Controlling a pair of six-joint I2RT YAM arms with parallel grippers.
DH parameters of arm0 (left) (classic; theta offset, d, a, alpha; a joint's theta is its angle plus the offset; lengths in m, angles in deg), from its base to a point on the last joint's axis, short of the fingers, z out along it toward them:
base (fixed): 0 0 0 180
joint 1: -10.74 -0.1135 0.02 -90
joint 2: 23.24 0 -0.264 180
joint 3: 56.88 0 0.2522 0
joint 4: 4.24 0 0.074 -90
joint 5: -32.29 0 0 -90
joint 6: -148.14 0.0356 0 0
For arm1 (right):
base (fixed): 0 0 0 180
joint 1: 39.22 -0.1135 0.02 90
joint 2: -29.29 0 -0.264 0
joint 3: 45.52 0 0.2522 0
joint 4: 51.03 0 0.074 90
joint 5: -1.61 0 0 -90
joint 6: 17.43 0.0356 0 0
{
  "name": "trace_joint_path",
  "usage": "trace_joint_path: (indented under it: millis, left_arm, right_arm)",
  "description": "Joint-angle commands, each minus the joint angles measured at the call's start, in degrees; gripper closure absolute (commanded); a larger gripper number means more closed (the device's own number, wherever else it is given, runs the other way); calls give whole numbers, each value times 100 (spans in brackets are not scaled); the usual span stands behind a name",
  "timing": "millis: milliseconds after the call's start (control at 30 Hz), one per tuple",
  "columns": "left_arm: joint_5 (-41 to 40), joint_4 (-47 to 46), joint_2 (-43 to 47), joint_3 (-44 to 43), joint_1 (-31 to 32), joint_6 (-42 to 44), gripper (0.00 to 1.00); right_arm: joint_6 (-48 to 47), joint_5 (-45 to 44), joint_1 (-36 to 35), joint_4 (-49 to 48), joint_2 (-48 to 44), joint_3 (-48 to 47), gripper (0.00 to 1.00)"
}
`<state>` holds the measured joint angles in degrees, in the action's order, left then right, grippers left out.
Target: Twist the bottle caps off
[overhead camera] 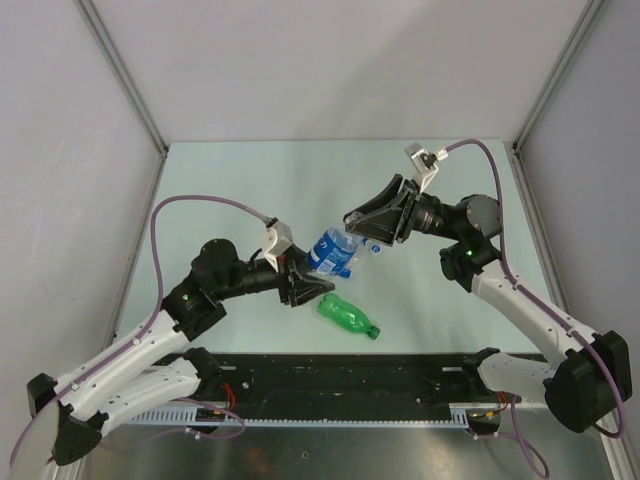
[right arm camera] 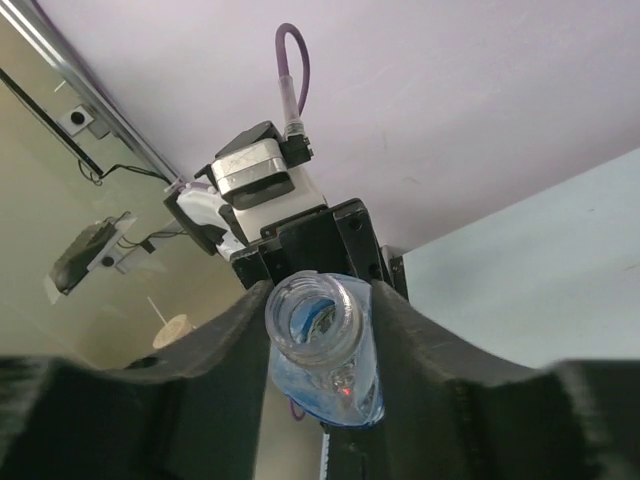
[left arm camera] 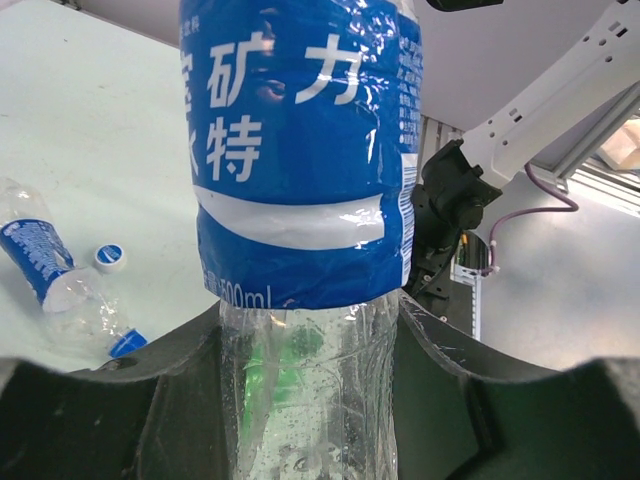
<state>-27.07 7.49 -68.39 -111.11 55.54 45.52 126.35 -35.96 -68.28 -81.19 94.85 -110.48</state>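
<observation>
- Clear plastic with a blue label: the held bottle [overhead camera: 333,250] is up in the air over the middle of the counter [overhead camera: 250,180], between the two claws.
- The left claw [overhead camera: 308,276] pinches its lower body. From there the bottle's long axis runs up and right, toward the right claw [overhead camera: 362,233].
- The right claw is at the neck end, with a finger on each side, so it is nearer the top. The pictures do not show if it squeezes.
- The right wrist view looks into the open mouth [right arm camera: 308,308], and no cap is on it. The top view cannot show that.
- The left wrist view shows a second clear bottle [left arm camera: 45,265] lying on the counter. A loose cap [left arm camera: 110,257] lies just beside it. The top view shows the cap but hides most of that bottle.
- The green bottle [overhead camera: 345,314] lies on the counter near the held one. Its green cap [overhead camera: 373,332] seems to be on and points toward the right arm's side.
</observation>
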Motion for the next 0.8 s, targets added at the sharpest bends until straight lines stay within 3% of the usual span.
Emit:
trace_joint_path:
  millis: [0, 100, 233, 267, 367, 400, 433, 533, 767]
  left_arm:
    - [147, -94, -52, -180, -49, -40, 100]
    - [160, -96, -83, -200, -50, -39, 100]
    - [148, -97, -87, -200, -47, -39, 98]
    - [146, -97, -89, -199, -48, -39, 90]
    - [104, -97, -91, -183, -47, -52, 28]
    - [72, -97, -82, -177, -49, -58, 14]
    - [34, -97, -73, -175, -49, -62, 7]
    - [-93, -97, -24, -168, -50, -44, 1]
    - [-373, 11, 163, -160, -43, 36, 0]
  right_arm:
    - [-103, 74, -76, -8, 71, -276, 64]
    - [-68, 138, -82, -39, 130, -298, 91]
    - [-159, 141, -82, 68, 114, -298, 99]
    - [-207, 130, -82, 134, 97, -305, 100]
    - [-445, 80, -82, 382, 40, -309, 100]
    - [-529, 64, -82, 471, 25, -310, 100]
    - [-603, 56, -82, 564, 17, -306, 100]
    - [-832, 52, -82, 855, 10, -301, 100]
    - [-2018, -369, -82, 2165, -86, -310, 100]
